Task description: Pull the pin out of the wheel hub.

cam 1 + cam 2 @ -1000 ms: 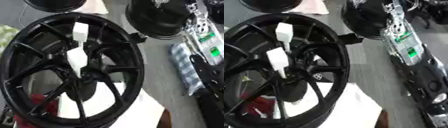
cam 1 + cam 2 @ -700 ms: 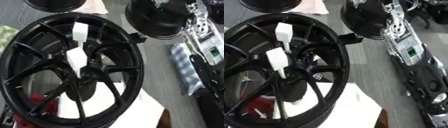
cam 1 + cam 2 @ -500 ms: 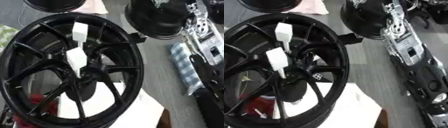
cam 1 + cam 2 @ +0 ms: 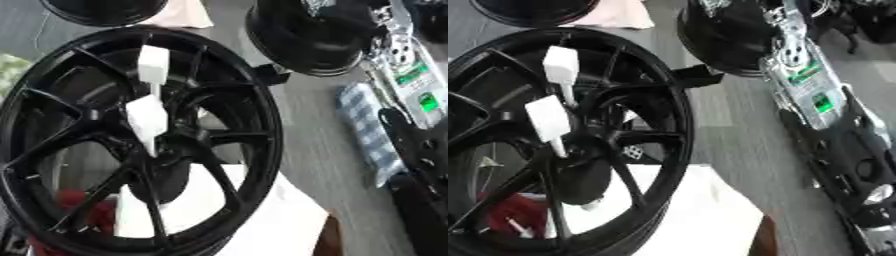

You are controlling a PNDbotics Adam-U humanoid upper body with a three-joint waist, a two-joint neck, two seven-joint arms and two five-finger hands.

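Black wheel (image 4: 131, 145) lying flat; two white pins (image 4: 147, 120) stuck near hub (image 4: 588, 145). Right arm (image 4: 833, 125) visible; hand state unclear.

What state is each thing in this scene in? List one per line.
Wheel: lying flat, hub facing the camera.
White pins: two, seated among the spokes near the hub, not pulled out.
White sheet: lying flat under the wheel.
Right arm: stretched along the right side; hand not visible.
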